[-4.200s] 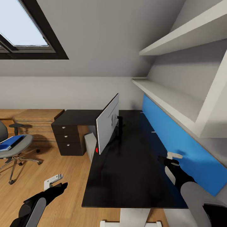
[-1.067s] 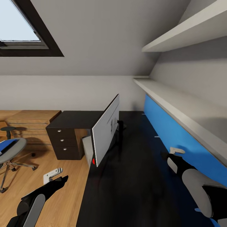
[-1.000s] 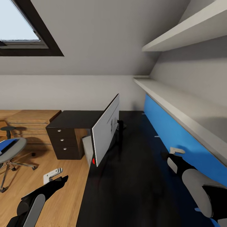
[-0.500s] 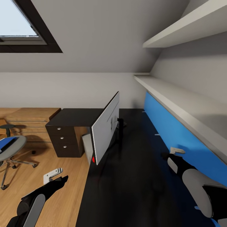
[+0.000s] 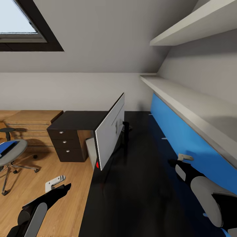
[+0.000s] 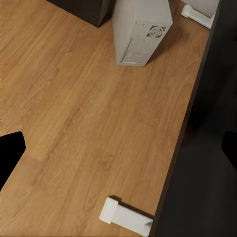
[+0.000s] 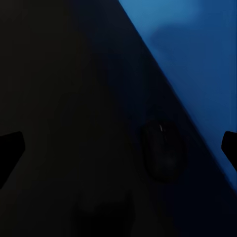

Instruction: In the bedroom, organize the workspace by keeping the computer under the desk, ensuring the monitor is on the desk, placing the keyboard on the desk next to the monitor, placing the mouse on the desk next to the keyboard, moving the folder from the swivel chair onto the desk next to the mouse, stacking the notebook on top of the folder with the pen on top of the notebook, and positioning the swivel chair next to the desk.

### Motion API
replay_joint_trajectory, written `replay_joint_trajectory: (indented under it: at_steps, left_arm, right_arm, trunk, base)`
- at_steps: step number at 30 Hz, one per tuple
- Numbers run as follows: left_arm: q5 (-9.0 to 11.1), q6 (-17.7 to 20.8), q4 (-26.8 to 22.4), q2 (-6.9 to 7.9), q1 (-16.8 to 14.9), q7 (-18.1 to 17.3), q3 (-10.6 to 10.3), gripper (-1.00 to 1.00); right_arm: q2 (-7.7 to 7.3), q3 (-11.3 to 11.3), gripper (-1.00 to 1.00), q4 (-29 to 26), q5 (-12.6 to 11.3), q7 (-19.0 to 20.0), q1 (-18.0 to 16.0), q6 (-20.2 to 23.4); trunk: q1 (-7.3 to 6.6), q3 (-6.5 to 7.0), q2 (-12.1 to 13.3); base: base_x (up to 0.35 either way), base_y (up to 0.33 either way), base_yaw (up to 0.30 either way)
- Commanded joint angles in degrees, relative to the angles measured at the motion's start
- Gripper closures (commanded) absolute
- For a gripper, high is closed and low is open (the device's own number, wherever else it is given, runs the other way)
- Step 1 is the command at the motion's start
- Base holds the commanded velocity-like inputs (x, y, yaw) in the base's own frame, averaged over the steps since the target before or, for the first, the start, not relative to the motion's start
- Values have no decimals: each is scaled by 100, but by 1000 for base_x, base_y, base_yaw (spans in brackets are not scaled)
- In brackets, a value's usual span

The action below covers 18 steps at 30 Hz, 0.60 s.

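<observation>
The grey monitor stands on the black desk, seen edge-on. Below the desk's left edge the pale computer tower rests on the floor. Far left is the swivel chair with the blue folder on its seat. A dark mouse lies on the desk by the blue back panel. My left gripper hangs open over the wood floor beside the desk. My right gripper is open above the desk, over the mouse.
A dark drawer unit stands behind the tower, with low wooden steps beyond it. White shelves run along the right wall above the blue panel. The desk's white foot rests on the floor.
The whole picture has shifted, so the camera moved a little nearer the desk and the chair slid toward the picture's left edge. Both arms keep the same pose.
</observation>
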Motion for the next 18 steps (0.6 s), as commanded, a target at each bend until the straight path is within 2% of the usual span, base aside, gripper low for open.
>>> replay_joint_trajectory:
  at_steps: [1,18]
  left_arm:
    - [62,19,-6,4,-5,49,-1,-100]
    - [72,9,79,27,-5,48,6,-100]
  right_arm:
    - [0,-12,-100,-13,-38,-14,-2,26]
    - [5,-12,-100,-10,-38,-13,-2,18]
  trunk:
    - [2,-19,-9]
    - [2,-170,-9]
  base:
    - [0,0,0]
    - [0,0,0]
